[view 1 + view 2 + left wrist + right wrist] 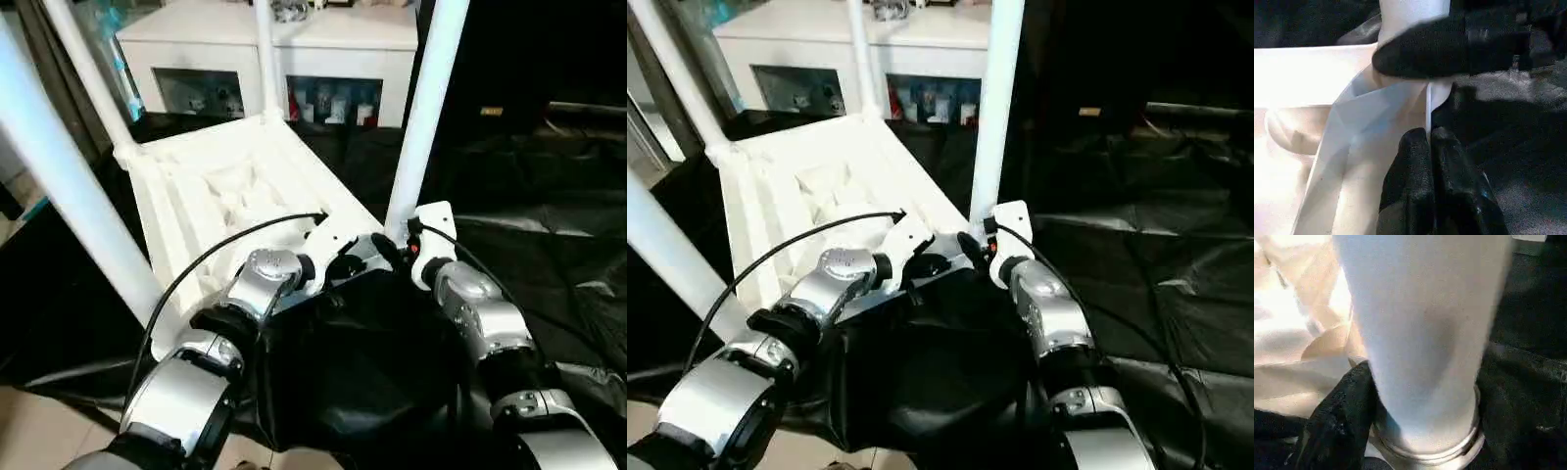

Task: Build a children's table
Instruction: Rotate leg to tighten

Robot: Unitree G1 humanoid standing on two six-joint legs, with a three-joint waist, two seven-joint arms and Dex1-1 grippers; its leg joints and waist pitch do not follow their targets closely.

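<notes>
Our left gripper (1431,147) is clenched on the thin near rim of the children's table (230,186), which lies upside down on the black cloth (549,255) with legs pointing up. Just at three o'clock of it, our right gripper (392,253) reaches the foot of the near right leg (423,108); whether it grips there we cannot tell. At twelve o'clock stands the white cabinet (343,44).
</notes>
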